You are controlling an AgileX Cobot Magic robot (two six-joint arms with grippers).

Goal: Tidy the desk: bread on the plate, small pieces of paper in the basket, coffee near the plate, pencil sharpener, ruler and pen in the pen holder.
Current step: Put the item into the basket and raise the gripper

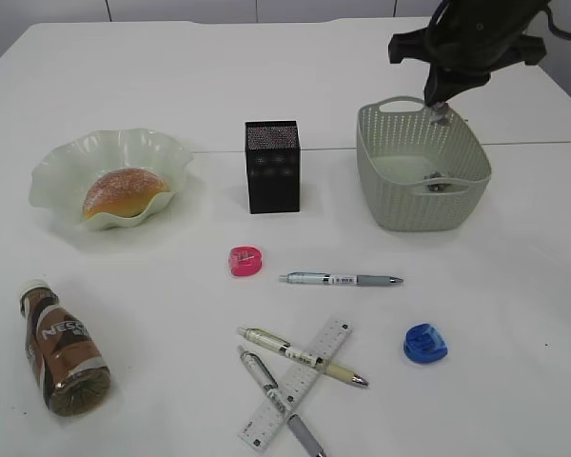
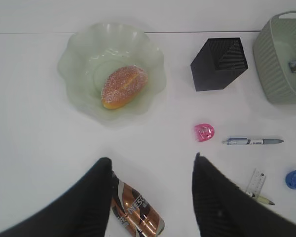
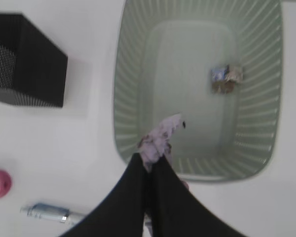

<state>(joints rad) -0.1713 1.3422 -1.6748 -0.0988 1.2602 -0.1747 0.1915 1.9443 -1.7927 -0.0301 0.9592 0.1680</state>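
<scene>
My right gripper (image 1: 439, 112) hangs over the pale green basket (image 1: 381, 162), shut on a crumpled piece of paper (image 3: 160, 138). A second paper piece (image 3: 226, 79) lies on the basket floor. The bread (image 1: 122, 190) rests in the wavy green plate (image 1: 57, 167) at the left. The coffee (image 1: 62, 347) bottle lies on its side at the front left. My left gripper (image 2: 152, 159) hovers open above the coffee (image 2: 137, 212), not touching it. The black pen holder (image 1: 272, 167) stands mid-desk. A pink pencil sharpener (image 1: 246, 260), a blue one (image 1: 425, 343), the ruler (image 1: 295, 384) and three pens lie in front.
One pen (image 1: 341, 279) lies alone right of the pink sharpener. Two other pens (image 1: 303, 355) cross the ruler near the front edge. A seam line runs across the white desk (image 1: 514, 286) behind the holder. The left arm is outside the exterior view.
</scene>
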